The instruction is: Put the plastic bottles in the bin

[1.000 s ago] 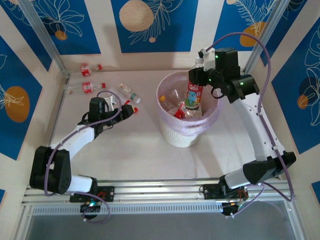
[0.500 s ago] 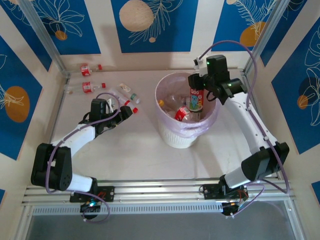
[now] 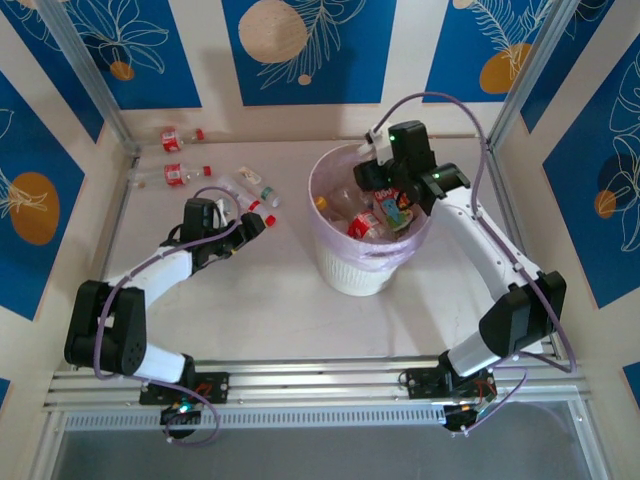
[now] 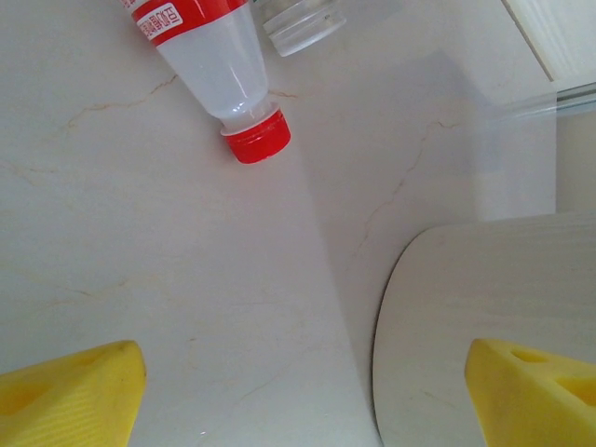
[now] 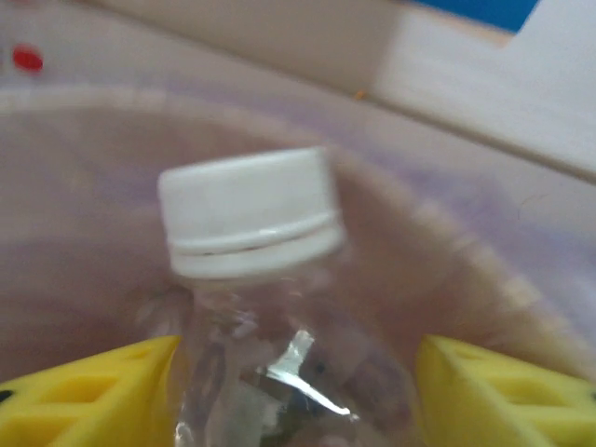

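The bin [image 3: 352, 268], a white ribbed basket with a pink liner, stands mid-table and holds several crushed bottles. My right gripper [image 3: 384, 190] hangs over its far rim, jaws apart. A clear white-capped bottle [image 5: 251, 223] with a colourful label [image 3: 398, 212] sits blurred between the fingers, with a gap at the right finger [image 5: 484, 391]. It lies tilted inside the bin. My left gripper [image 3: 250, 222] is open and low over the table, empty, just short of a red-capped bottle [image 4: 219, 56] [image 3: 260, 210]. More bottles lie at the far left [image 3: 183, 135] [image 3: 186, 173] [image 3: 252, 184].
A second clear bottle end [image 4: 300, 19] lies beside the red-capped one. A metal frame post [image 3: 85, 75] and the enclosure walls bound the table on the left and back. Bare tabletop [image 3: 240, 310] lies between the bin and the arm bases.
My right gripper has swung left and down over the bin, and the labelled bottle has gone from hanging upright to lying tilted inside. The left arm has barely moved.
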You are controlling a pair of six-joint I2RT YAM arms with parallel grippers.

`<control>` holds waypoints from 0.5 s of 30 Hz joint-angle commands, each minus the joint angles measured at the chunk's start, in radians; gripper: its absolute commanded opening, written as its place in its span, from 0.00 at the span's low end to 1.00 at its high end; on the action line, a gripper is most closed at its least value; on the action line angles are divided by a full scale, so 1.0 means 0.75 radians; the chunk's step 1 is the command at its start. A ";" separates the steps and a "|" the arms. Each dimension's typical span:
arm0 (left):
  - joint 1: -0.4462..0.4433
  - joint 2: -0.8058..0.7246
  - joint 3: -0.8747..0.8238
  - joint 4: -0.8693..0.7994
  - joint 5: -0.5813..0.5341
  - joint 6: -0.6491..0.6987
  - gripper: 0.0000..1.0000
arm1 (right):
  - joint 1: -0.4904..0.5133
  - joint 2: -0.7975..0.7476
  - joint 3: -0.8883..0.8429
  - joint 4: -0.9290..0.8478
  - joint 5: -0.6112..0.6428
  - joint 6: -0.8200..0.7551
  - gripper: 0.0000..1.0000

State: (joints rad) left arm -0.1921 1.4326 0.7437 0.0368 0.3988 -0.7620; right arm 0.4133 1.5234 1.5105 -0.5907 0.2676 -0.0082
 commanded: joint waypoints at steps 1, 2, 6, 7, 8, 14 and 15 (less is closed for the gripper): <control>0.009 0.018 0.033 0.024 0.020 -0.006 0.89 | 0.022 0.010 0.025 -0.183 -0.107 0.052 0.75; 0.007 0.020 0.033 0.025 0.020 -0.004 0.89 | 0.022 0.000 0.048 -0.197 -0.120 0.055 0.76; 0.009 0.027 0.029 0.025 0.019 -0.001 0.90 | 0.022 -0.064 0.143 -0.252 -0.134 0.066 0.82; 0.008 0.027 0.029 0.025 0.021 0.002 0.90 | 0.022 -0.074 0.170 -0.271 -0.129 0.068 0.82; 0.009 0.029 0.029 0.026 0.022 0.002 0.90 | 0.020 -0.080 0.190 -0.285 -0.126 0.068 0.82; 0.008 0.034 0.027 0.034 0.019 -0.001 0.90 | 0.020 -0.074 0.215 -0.319 -0.145 0.084 0.75; 0.007 0.037 0.025 0.035 0.020 -0.003 0.90 | 0.020 -0.061 0.209 -0.320 -0.153 0.088 0.72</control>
State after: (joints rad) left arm -0.1921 1.4487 0.7441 0.0444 0.3988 -0.7616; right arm 0.4301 1.4628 1.6619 -0.7818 0.1898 0.0387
